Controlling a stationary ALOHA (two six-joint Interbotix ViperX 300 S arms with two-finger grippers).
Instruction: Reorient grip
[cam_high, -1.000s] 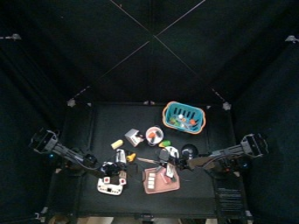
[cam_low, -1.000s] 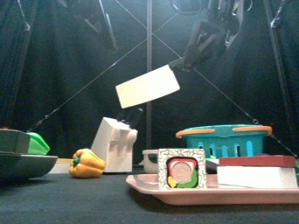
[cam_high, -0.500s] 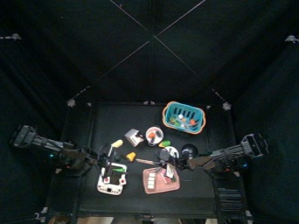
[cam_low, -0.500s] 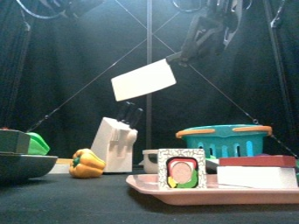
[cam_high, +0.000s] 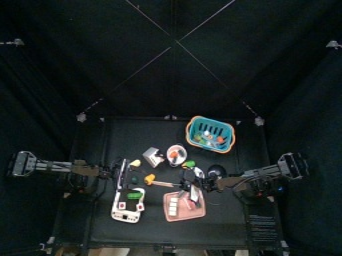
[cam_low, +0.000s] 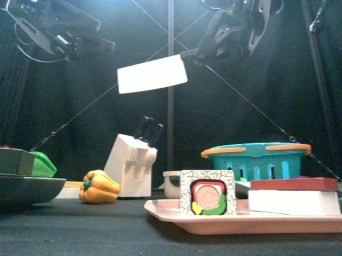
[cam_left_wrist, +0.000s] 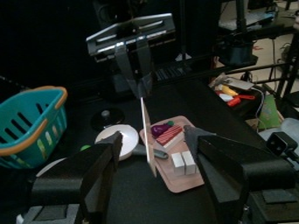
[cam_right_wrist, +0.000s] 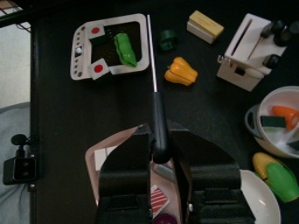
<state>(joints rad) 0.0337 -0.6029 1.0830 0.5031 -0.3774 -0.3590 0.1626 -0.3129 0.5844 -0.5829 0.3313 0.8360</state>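
From high above, the two arms reach in over the crowded little table (cam_high: 134, 128), and between them a toy cleaver with a pale blade (cam_high: 178, 178) hangs in the air over the pink tray (cam_high: 174, 207); it is too small here to tell much more. From table height the cleaver (cam_low: 150, 75) shows as a white, nearly level rectangle well above everything, pinched at its right end by the right claw (cam_low: 191, 62) coming down from the upper right, while the left claw (cam_low: 80, 44) hovers at the upper left, near the cleaver's free end but apart from it. Below stand a white block (cam_low: 131, 165), a yellow pepper (cam_low: 99, 186) and a teal basket (cam_low: 257, 160). The left wrist view looks between its own left claw (cam_left_wrist: 156, 166), jaws spread wide with nothing in them, straight at the cleaver (cam_left_wrist: 146, 131) seen edge-on as a thin line hanging from the other arm's claw, ahead of the jaws and not yet between them. The right wrist view shows the right claw (cam_right_wrist: 159, 162) closed on the cleaver's black handle (cam_right_wrist: 155, 70), the blade running away edge-on over the table. By my reckoning the lift is done and the handover is only lined up: the left claw has yet to close in and clamp before the right can let go.
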